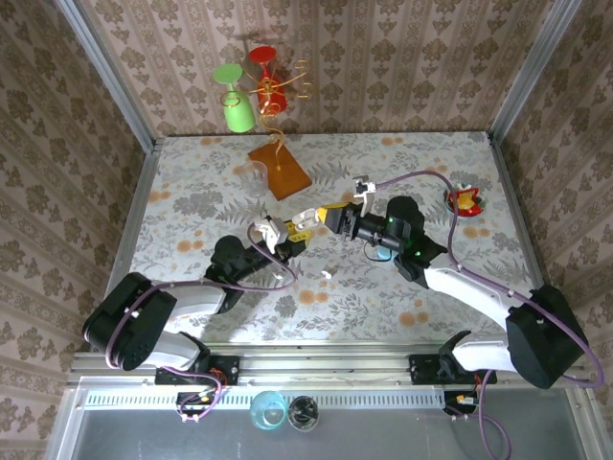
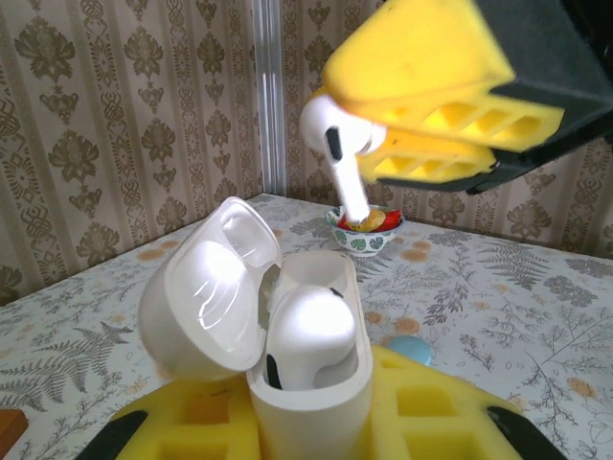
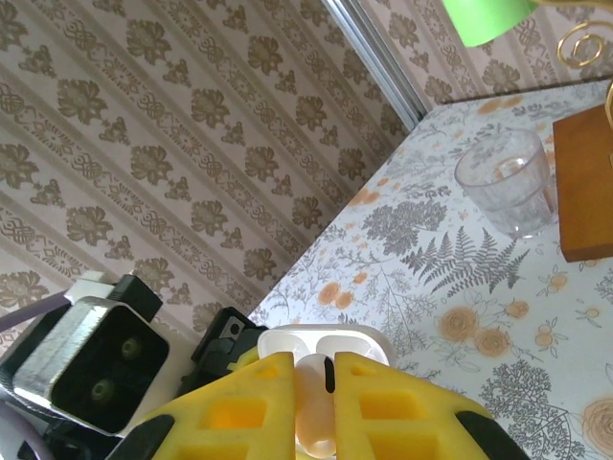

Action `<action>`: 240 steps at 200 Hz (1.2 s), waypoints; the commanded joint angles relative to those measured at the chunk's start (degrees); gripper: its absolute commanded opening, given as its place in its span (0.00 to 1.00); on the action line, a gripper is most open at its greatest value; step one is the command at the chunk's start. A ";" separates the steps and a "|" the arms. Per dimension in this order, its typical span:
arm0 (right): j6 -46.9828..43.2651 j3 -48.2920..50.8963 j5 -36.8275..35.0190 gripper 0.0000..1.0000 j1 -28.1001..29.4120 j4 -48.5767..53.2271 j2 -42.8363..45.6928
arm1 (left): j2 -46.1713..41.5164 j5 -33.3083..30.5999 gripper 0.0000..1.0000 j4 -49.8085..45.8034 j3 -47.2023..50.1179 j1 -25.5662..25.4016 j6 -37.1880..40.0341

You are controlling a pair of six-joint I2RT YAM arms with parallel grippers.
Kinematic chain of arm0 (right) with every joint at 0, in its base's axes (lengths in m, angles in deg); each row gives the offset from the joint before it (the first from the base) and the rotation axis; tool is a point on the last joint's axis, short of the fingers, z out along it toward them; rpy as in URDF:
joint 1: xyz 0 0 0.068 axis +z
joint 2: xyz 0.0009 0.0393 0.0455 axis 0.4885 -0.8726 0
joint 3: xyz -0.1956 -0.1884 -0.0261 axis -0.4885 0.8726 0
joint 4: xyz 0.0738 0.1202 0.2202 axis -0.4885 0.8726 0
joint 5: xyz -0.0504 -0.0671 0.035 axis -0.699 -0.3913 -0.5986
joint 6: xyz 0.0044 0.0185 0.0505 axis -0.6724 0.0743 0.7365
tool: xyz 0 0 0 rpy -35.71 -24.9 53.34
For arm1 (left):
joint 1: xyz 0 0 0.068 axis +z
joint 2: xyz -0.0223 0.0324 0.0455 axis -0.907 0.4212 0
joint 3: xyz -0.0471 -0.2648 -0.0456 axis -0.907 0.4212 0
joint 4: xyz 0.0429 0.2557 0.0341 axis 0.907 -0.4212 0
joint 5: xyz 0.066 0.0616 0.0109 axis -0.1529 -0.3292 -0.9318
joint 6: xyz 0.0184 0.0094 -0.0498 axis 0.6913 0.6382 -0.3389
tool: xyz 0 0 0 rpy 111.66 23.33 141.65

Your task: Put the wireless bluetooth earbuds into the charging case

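Pinching a white plastic wireless earbud (image 2: 337, 144) between its yellow foam-faced fingers (image 2: 421, 57), the right hand (image 1: 326, 218) is closed on the bud's rounded head. The stem hangs downward, clear of the pads.

Left hand (image 1: 285, 235) – closed on the lower body of a white pebble-shaped plastic charging case (image 2: 311, 393) and holding it upright above the surface. The lid is hinged fully open, and its glossy inner face catches the light.

Earbud, position – held directly over the open mouth of the case. In the left wrist view the stem tip points down at it with a gap between the two, and it is not yet in a well. From the right wrist view the bud sits in the slot between the two yellow fingers, with the case rim just beyond.

Second white earbud (image 2: 306, 331) – seated in the case, filling the well nearer the camera, head up.

Small loose white piece (image 1: 327, 275) – lying on the floral-patterned surface (image 1: 192, 211) near both hands; too small to tell what it is.

Also present: a clear glass tumbler (image 3: 505, 177) beside a brown wooden block (image 3: 584, 182) towards the back, and a small patterned bowl with red and yellow contents (image 2: 367, 233) far to the right.
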 commanded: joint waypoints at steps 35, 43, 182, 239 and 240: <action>-1.29 -2.65 -0.15 0.14 0.56 -2.90 -2.55 | -0.40 -0.11 0.00 2.99 -1.07 -0.47 -1.00; -1.59 -2.73 -0.31 0.14 0.56 -2.34 -2.75 | -0.47 -0.18 0.00 3.00 -0.92 -0.47 -1.02; -3.08 -2.01 -1.58 0.21 0.47 -0.41 -4.52 | -2.30 -3.32 0.00 3.04 -0.43 0.45 -2.62; -2.02 -3.10 0.36 0.35 0.38 3.36 -1.12 | -0.44 -3.12 0.00 2.95 -0.51 1.24 -2.27; -1.99 -3.14 0.45 0.35 0.38 3.41 -1.07 | -0.33 -3.13 0.00 2.98 -0.51 1.24 -2.24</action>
